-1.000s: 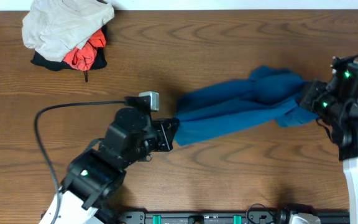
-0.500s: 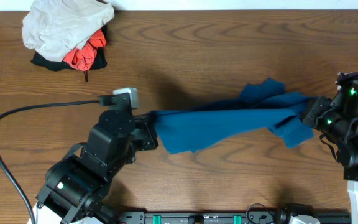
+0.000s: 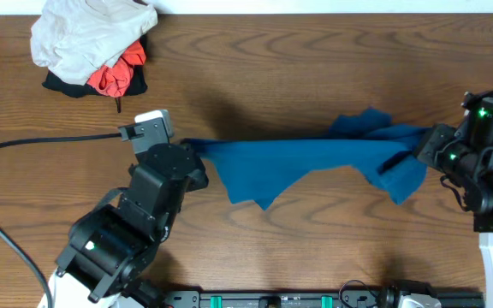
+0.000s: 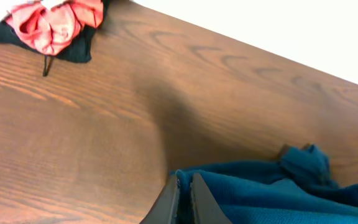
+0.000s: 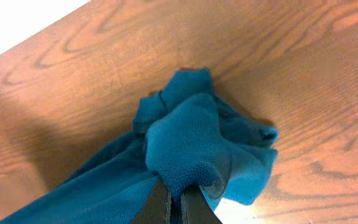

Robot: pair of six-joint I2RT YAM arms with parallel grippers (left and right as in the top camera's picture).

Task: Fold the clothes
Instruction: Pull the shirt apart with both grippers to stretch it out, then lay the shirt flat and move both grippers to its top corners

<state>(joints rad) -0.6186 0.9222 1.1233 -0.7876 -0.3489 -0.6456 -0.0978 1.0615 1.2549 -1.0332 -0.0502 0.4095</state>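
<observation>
The blue garment (image 3: 315, 158) spans the table (image 3: 315, 68), stretched between both arms. The left gripper (image 4: 184, 186) is clamped on its left edge. The right gripper (image 5: 176, 194) is clamped on its bunched right end. Cloth hides the fingertips in the overhead view. The clothes pile (image 3: 88, 47) lies at the far-left corner, its top cropped.

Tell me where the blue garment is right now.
In the overhead view the blue garment is stretched across mid-table, pinched between the left fingers and right fingers, away from the clothes pile at the top-left.
</observation>
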